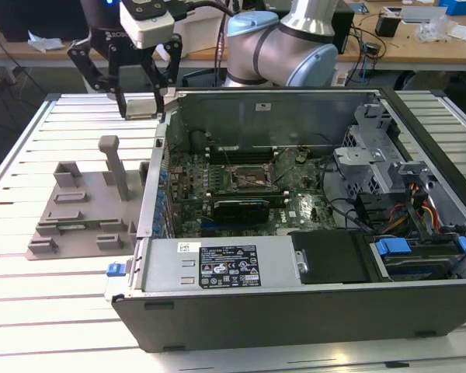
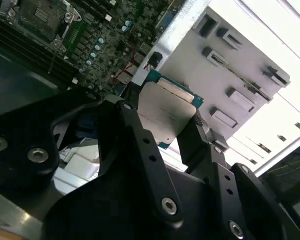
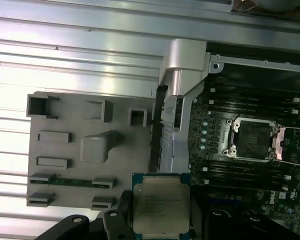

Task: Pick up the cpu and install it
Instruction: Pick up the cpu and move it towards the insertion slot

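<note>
One cpu (image 3: 161, 207), clamped by opposite edges in the tool (image 1: 144, 107), likely sparing its contacts; aloft beside open case (image 1: 295, 318).

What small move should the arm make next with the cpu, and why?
Probably carry it over the case wall toward the socket: the gripper grips the cpu aloft outside that wall, and the socket sits open on the motherboard.

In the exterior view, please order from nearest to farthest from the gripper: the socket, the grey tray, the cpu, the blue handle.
1. cpu, held in the gripper.
2. grey tray, outside the case, on the exterior view's left.
3. socket, inside the case.
4. blue handle, at the exterior view's right.
</note>
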Controlling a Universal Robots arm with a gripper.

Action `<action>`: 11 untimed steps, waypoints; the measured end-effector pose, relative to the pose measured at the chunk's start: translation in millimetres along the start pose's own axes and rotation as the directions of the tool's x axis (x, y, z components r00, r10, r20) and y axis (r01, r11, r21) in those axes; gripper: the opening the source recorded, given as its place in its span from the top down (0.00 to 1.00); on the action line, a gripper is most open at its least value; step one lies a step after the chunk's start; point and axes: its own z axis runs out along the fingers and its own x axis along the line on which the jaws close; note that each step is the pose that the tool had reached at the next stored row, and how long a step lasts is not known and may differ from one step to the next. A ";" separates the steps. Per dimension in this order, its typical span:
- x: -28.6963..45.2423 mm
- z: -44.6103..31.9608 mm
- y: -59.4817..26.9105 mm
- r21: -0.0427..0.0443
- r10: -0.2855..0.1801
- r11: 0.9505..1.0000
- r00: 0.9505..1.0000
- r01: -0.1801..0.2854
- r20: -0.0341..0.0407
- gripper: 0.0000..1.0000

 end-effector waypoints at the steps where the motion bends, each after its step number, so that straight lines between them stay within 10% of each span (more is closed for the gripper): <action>1: -2.7 0.1 -0.1 0.000 0.000 1.000 1.000 0.000 0.000 0.45; 11: -35.5 0.9 -0.6 0.000 0.000 1.000 1.000 0.000 -0.001 0.45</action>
